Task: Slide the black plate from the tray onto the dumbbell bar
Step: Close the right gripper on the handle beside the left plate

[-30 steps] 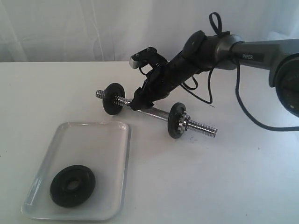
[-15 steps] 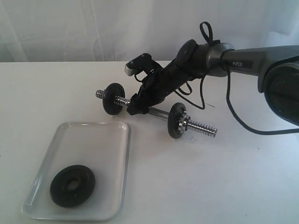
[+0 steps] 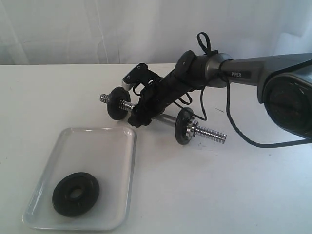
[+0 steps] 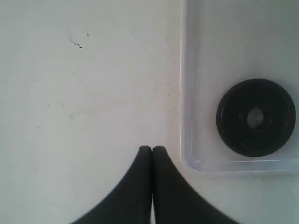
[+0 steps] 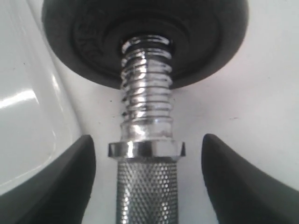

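Observation:
The black plate [image 3: 75, 193] [image 4: 256, 117] lies flat in the white tray [image 3: 92, 146] [image 4: 187, 93] at the front left. On the table behind the tray lies the dumbbell bar [image 3: 165, 118] [image 5: 145, 121], carrying two other black discs, one near its left end [image 3: 118, 103] [image 5: 93, 28] and one right of the middle [image 3: 185, 126]. My right gripper [image 3: 138, 118] [image 5: 147, 137] is open and straddles the bar's knurled grip just inside the left disc, its fingers clear of the bar on both sides. My left gripper [image 4: 152, 148] is shut and empty, hovering over bare table beside the tray's corner.
The right arm reaches in from the right with a loose black cable [image 3: 234, 131] hanging over the table. A threaded chrome end [image 3: 210, 133] sticks out past the right disc. A tray edge [image 5: 23, 116] lies close to the right gripper.
The right arm has swung left and lowered, bringing its gripper down around the bar near the left disc. The bar, tray and black plate have not moved.

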Robot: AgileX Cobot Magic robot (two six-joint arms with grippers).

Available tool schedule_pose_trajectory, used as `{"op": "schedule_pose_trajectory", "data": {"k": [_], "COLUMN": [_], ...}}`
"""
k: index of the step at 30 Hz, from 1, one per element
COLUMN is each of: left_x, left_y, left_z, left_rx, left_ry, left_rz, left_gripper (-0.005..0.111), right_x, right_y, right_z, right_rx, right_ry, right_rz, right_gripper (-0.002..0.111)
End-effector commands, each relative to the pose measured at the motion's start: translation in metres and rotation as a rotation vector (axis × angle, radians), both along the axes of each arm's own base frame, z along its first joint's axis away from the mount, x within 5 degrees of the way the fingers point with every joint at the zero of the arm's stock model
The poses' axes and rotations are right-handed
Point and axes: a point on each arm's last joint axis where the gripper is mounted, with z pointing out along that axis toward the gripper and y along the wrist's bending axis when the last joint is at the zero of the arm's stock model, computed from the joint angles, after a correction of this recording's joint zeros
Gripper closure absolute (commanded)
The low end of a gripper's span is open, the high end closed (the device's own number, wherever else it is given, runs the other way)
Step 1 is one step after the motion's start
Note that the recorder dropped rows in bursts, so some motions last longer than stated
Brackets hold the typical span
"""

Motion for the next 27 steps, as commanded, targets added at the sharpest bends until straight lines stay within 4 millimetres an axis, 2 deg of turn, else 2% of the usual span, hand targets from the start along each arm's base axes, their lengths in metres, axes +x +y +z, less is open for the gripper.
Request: {"op": "schedule_pose_trajectory", "data": {"k": [1, 12, 15, 20, 27], "left_x": [-0.0022, -0.0025, -0.0025, -0.0025, -0.0026], "left_y": [-0.0006, -0.0006, -0.0006, -0.0006, -0.0006], "left_z": [0.0001, 0.0, 0.0, 0.0, 0.0], "left_rx": [-0.01, -0.005, -0.005, -0.005, -0.004], "left_ry": [0.022, 0.023, 0.023, 0.023, 0.024], "left_rz": [-0.002, -0.019, -0.019, -0.019, -0.02], "left_gripper": [0.107, 0.107, 0.107, 0.107, 0.107], "right_x": [0.0, 0.0002, 0.0002, 0.0004, 0.0015], "right_y": [0.0, -0.0009, -0.0009, -0.0009, -0.002], "right_z": [-0.0069, -0.0096, -0.0096, -0.0095, -0.004], "right_rx": [-0.031, -0.047, -0.047, -0.047, -0.041], "right_ry": [-0.008, -0.013, -0.013, -0.015, -0.027], "right_rz": [0.023, 0.031, 0.031, 0.029, 0.023], "right_gripper": [0.047, 0.065, 0.076, 0.106, 0.108]}}
